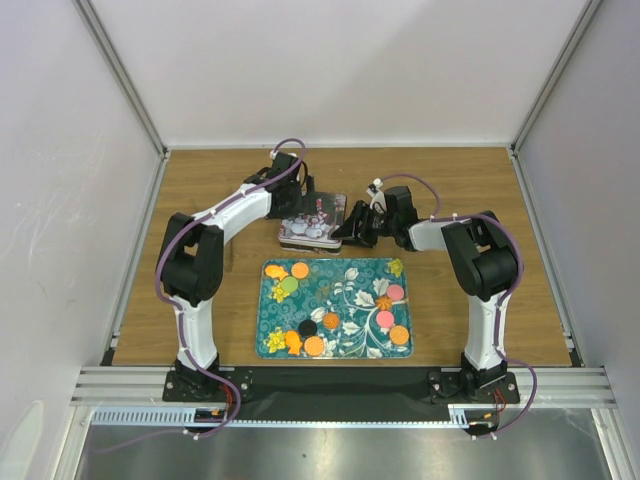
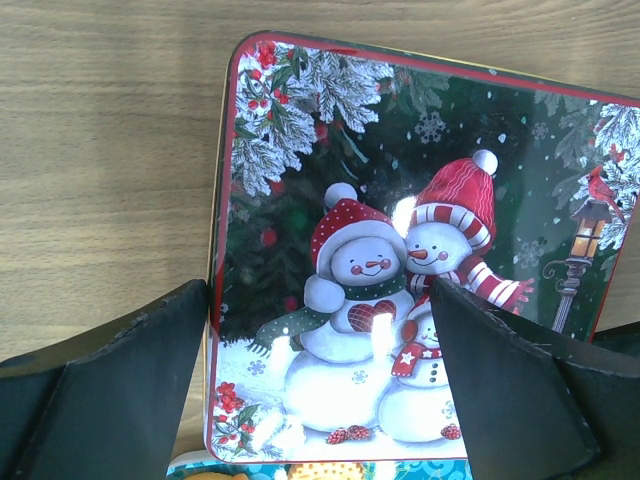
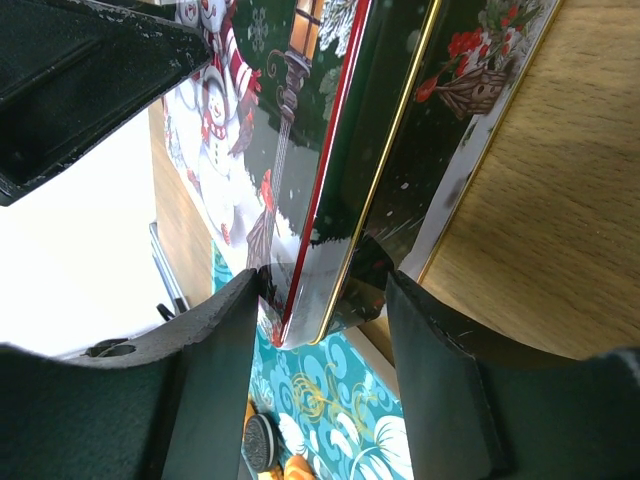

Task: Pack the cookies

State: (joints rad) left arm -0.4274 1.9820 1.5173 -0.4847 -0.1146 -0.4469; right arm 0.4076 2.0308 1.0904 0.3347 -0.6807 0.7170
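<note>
Sitting nearest: cookies (image 1: 314,345) loose on floral tray (image 1: 340,300).
Behind it: tin (image 1: 308,236), shut lid (image 2: 400,250) blocks packing.
Right side: right gripper (image 3: 325,278) fingers straddle lid corner, looks clamped.
Left side: left gripper (image 2: 320,290) over lid, fingers wide apart.
Risk: corner bite could slip, tin skids into cookies.

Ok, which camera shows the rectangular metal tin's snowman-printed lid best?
Left wrist: the snowman-printed tin lid fills the frame face-on, between the fingers of the open left gripper. The right wrist view shows mostly its red-and-gold edge, slantwise, inside the right gripper. The top view shows the lid small, partly hidden by both arms.
</note>
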